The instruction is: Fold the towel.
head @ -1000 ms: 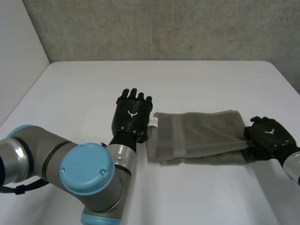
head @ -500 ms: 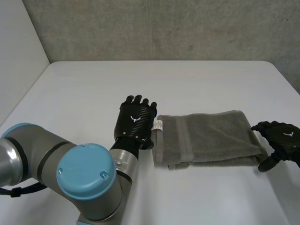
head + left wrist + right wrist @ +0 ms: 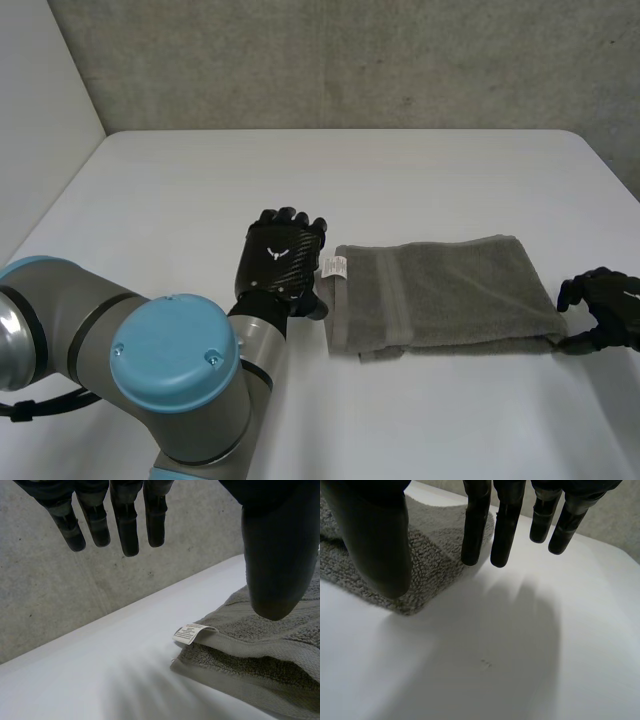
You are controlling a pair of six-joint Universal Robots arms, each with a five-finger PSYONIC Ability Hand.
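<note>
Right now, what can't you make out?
- Print on the label: too small, left wrist view.
- Layer count of the towel: head view, top layer covers the rest.
- Wrist of the right hand: head view, cut off by the frame edge.
- One towel corner: right wrist view, thumb partly covers it.

The towel (image 3: 450, 290) is a dull grey-green, plain but for a smoother band (image 3: 398, 292) of the same colour running across it near its left end. Its label (image 3: 335, 266) is white with small dark print, too fine to read. The table (image 3: 300, 170) is plain white, and the far wall (image 3: 350, 60) is mottled grey with darker specks. The left hand (image 3: 280, 262) is black with a fine weave pattern and a small white mark on its back. The right hand (image 3: 612, 305) is black too, with a small white mark on its back. The left arm's cap (image 3: 172, 345) is light blue on grey.
</note>
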